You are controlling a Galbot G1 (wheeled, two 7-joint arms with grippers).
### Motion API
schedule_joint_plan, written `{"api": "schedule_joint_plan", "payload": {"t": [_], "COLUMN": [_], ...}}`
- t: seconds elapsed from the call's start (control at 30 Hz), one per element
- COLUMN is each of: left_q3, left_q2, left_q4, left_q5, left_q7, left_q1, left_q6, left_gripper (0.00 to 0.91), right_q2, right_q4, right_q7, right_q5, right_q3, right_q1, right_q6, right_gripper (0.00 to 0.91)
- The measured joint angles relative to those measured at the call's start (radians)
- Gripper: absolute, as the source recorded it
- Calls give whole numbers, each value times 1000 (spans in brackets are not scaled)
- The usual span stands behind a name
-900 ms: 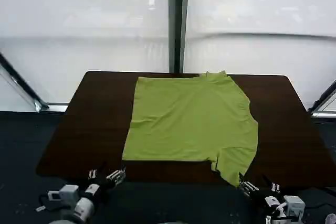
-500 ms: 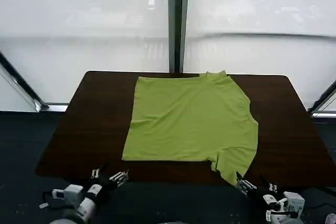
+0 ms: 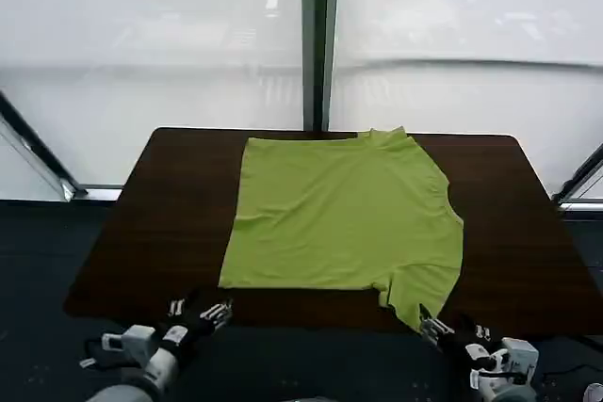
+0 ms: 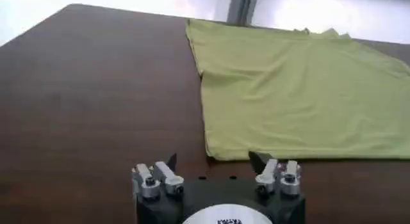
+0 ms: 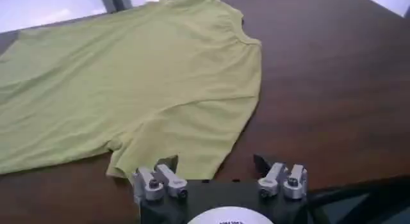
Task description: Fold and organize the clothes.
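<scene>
The clothes [image 3: 344, 216] are one lime-green t-shirt lying flat on a dark brown table [image 3: 160, 223], collar at the right side, one sleeve pointing to the near right. My left gripper [image 3: 200, 313] hovers open just off the table's near edge, short of the shirt's near left corner [image 4: 214, 152]. My right gripper [image 3: 450, 333] is open at the near right, its fingers just short of the sleeve's tip [image 5: 192, 161]. In the wrist views each gripper [image 4: 213, 161] [image 5: 216, 162] has its jaws spread wide with nothing between them.
The table's near edge [image 3: 283, 313] runs just in front of both grippers. Bare wood lies left [image 4: 96, 104] and right [image 5: 327, 84] of the shirt. A window wall with a dark centre post [image 3: 317, 40] stands behind the table.
Both grippers have crept slightly forward toward the table's near edge. The shirt has not moved.
</scene>
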State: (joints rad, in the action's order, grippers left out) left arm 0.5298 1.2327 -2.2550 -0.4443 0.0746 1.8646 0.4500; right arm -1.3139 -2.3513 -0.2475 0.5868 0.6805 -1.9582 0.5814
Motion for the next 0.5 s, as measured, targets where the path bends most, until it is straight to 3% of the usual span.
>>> {"api": "schedule_joint_plan", "payload": {"t": [0.07,0.17,0.5], "left_q3": [-2,-3,-10], "left_q2": [3,7,18], "left_q4": [1,4,20], "left_q5": [0,0,-1], "left_q7": [0,-1,0], "left_q1": [0,0,-10], "left_q6": [-1,-4,-15], "left_gripper": [322,234,146], "right_q2": [0,0,0], "right_q4": [5,9,8], "right_q7": [1,5,11], "right_q5": [0,0,0], "right_q3": [0,1,7], "right_q1": [0,0,-12], "right_q6": [-1,-2,-3], "right_gripper": [49,29,0]}}
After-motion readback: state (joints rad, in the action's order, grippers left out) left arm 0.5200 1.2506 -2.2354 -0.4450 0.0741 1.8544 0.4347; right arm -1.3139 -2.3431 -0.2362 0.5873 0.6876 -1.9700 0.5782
